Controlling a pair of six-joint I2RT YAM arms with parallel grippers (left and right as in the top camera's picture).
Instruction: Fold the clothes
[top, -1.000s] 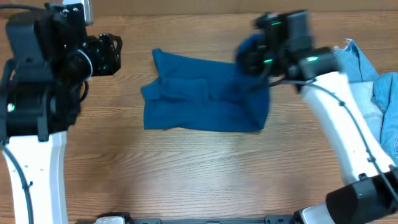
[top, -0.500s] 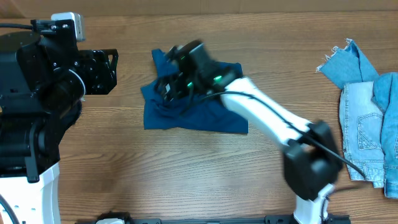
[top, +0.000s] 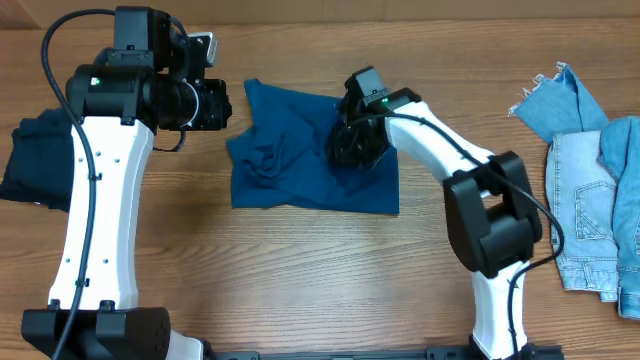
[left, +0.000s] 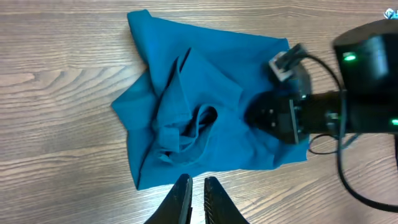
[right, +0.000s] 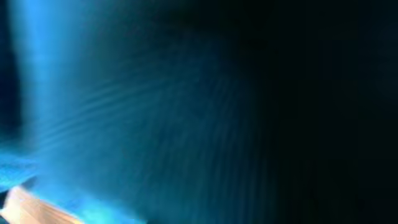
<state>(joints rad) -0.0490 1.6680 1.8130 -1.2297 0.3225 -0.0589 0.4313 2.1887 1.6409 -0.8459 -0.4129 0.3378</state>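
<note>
A blue cloth lies crumpled and partly folded on the wooden table, at centre back. It also shows in the left wrist view. My right gripper presses down on the cloth's right half, and it shows in the left wrist view. The right wrist view is filled with blue fabric, so its fingers are hidden. My left gripper hovers just left of the cloth. Its fingers are close together and empty, above bare wood beside the cloth's edge.
A pile of denim clothes lies at the right edge of the table. A dark folded garment lies at the far left, behind the left arm.
The right gripper swept left across the cloth, folding its right part over, then moved back to the cloth's right half. The left arm swung in towards the cloth's left edge.
</note>
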